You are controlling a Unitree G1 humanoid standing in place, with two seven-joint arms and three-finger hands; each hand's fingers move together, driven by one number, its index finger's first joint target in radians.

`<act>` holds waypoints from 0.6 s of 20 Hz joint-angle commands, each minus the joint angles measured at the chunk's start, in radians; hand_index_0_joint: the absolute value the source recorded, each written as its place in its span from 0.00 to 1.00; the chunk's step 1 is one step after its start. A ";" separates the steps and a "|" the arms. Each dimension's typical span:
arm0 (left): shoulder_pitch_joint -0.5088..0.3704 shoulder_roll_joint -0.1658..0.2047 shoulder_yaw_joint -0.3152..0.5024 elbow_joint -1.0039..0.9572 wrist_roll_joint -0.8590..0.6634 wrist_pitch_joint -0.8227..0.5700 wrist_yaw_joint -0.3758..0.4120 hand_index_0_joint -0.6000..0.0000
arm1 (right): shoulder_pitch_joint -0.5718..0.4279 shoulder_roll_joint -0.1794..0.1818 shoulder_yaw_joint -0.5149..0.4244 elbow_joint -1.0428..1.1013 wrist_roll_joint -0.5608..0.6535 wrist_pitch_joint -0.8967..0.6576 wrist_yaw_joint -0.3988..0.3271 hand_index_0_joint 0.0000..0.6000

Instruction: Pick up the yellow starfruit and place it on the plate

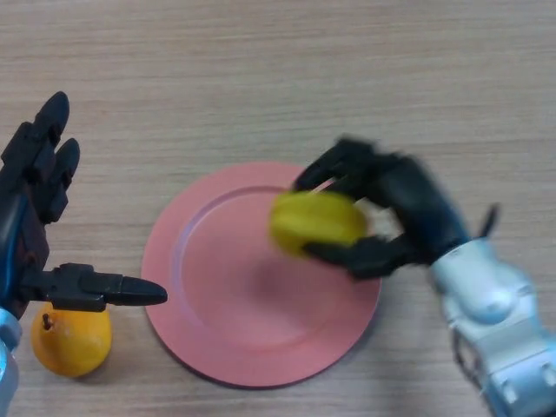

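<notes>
The yellow starfruit (314,222) is held in my right hand (395,213), whose fingers and thumb curl round it. It hangs over the right part of the pink plate (217,295), which lies at the middle of the table. I cannot tell whether the fruit touches the plate. My left hand (35,208) is at the left edge, open, fingers straight and thumb pointing right toward the plate's left rim.
An orange fruit (71,339) lies at the lower left, just under my left thumb and beside the plate's left rim. The table is light wood.
</notes>
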 commanded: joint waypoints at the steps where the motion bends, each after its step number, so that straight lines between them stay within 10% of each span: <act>1: -0.025 0.047 0.081 -0.039 -0.045 -0.159 -0.014 1.00 | -0.036 0.000 0.055 -0.004 0.023 -0.179 -0.108 1.00; 5: -0.010 0.046 0.097 -0.042 -0.052 -0.163 -0.018 1.00 | 0.005 0.000 0.137 0.027 0.073 -0.218 -0.157 0.92; 9: 0.002 0.046 0.105 -0.058 -0.059 -0.126 -0.038 1.00 | 0.009 0.000 0.123 -0.052 0.057 -0.220 -0.159 0.10; 12: 0.017 0.026 0.094 -0.041 -0.052 -0.164 -0.037 1.00 | -0.017 0.000 0.063 -0.120 0.036 -0.258 -0.203 0.00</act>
